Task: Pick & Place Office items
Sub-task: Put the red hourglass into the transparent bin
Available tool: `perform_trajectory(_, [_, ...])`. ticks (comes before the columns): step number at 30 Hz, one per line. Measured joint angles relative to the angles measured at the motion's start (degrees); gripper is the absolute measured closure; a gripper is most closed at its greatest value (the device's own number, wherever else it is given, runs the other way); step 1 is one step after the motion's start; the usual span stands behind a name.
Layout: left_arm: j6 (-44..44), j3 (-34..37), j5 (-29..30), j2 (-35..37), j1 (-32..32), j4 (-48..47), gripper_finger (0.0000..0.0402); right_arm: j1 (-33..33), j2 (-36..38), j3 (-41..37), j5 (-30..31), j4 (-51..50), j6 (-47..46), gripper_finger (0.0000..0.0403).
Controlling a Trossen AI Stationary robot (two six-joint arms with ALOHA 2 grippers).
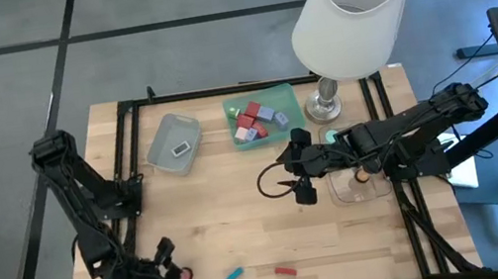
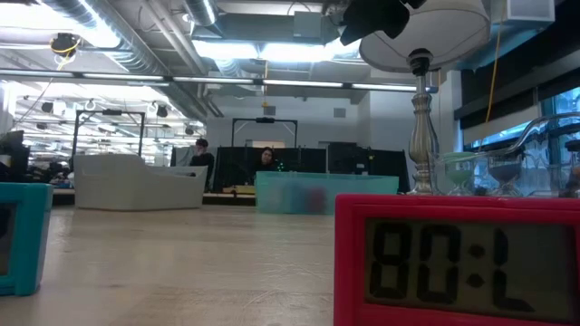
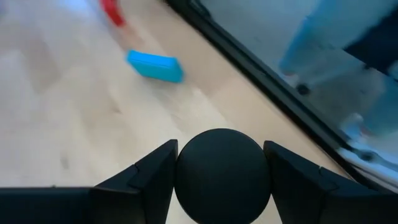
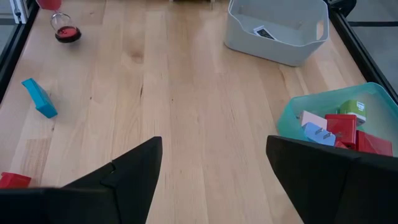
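Note:
My left gripper [image 1: 172,274] is at the table's near left corner, shut on a black round piece [image 3: 222,174] that shows a red face in the high view [image 1: 184,276]. Past it on the wood lie a teal bar [image 1: 235,276] and a red bar [image 1: 285,271], both close in front of the low camera [image 2: 18,237] [image 2: 458,263]. My right gripper [image 1: 302,189] hangs open over the table's middle, with nothing between its fingers [image 4: 130,171]. Red, pink and lavender blocks [image 1: 254,121] lie in the green tray [image 1: 282,94]. My left gripper pinches the black round piece between its two fingers, one on each opposite side of its round wall [image 3: 181,177]. The fingers slant down from the table's left toward its right. Whether the piece rests on the wood or hangs just above it, I cannot tell.
A grey tray [image 1: 174,143] with one small item stands at the far left of the middle, and a clear tray [image 1: 357,185] under the right arm. A large white-shaded lamp [image 1: 349,13] stands at the far right. Bare wood lies between the trays and the near edge.

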State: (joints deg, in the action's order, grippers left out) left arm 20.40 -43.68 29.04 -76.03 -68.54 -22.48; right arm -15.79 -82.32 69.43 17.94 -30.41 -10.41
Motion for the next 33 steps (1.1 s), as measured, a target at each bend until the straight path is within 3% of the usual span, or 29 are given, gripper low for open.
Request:
perform_trajectory(7, [6.99,-0.06,14.33,3.24,4.78,0.00,0.0186,0.00,0.00,0.00,0.01,0.00,0.00,0.0112])
perform_trajectory(13, [12.96,-0.07,21.07,3.76,15.70,0.07,0.0186,0.00,0.02,0.00,0.00,0.01,0.00,0.0112])
perform_trajectory(18, [12.22,-0.07,18.00,3.76,28.91,3.45,0.0185,-0.02,0.00,0.00,0.00,0.02,0.00,0.0111])
perform_trajectory(24, [11.41,-0.09,7.06,3.76,43.15,8.70,0.0185,0.00,0.00,0.00,-0.01,0.02,0.00,0.0111])
perform_trajectory(29, [9.96,-0.09,2.69,3.76,50.78,12.10,0.0185,0.00,0.01,0.00,0.01,0.00,0.00,0.0111])
perform_trajectory(33, [8.62,-0.09,2.68,3.76,53.08,17.28,0.0185,0.00,0.00,0.00,0.02,1.11,0.01,0.0111])
